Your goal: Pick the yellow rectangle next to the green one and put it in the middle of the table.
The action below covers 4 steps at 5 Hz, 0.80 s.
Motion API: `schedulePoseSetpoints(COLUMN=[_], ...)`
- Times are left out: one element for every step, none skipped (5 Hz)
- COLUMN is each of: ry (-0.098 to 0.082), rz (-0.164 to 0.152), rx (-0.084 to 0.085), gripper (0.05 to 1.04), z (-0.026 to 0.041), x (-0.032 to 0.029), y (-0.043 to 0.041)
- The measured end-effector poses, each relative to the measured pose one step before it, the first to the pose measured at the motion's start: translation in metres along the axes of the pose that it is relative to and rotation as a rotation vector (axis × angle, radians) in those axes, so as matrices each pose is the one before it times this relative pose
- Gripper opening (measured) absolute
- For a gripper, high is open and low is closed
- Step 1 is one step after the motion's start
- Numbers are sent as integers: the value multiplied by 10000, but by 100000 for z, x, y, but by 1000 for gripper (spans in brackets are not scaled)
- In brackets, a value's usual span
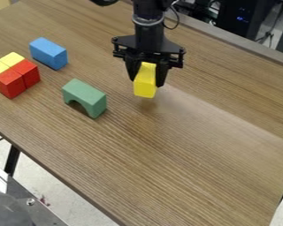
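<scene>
Half done, by the look of things: pick achieved, placing left. Holds the yellow rectangle (pixel 145 86) in the end effector (pixel 146 82), with fingers parted only by its width and closed against its sides. Hangs roughly upright, seemingly off the surface (pixel 185 154), judging by the soft shadow beneath. Sits well apart from the green arch (pixel 88 92), to the right of it, with the blue block (pixel 48 53) off to the left. Looks fairly near the middle, perhaps slightly toward the far edge. Left to do, on that reading: ease a little toward the near side, lower to contact, open, back away upward. Cannot tell exact height, so best lowered slowly, to avoid tipping on release.
</scene>
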<state>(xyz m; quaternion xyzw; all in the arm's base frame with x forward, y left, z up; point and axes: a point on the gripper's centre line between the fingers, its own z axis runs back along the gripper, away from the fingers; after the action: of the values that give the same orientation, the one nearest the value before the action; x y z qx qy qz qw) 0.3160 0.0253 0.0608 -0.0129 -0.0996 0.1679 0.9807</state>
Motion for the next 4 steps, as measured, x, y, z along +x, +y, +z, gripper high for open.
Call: schedulePoseSetpoints(ry=[-353,19,-337,-89], rz=[-575,-706,-887,-501], rx=[-162,-108,-181,-24], gripper=[571,571,571,571], z=[-84,-1162,-226,-379], x=[405,32,502,-53], y=[-868,-353,-527,-237])
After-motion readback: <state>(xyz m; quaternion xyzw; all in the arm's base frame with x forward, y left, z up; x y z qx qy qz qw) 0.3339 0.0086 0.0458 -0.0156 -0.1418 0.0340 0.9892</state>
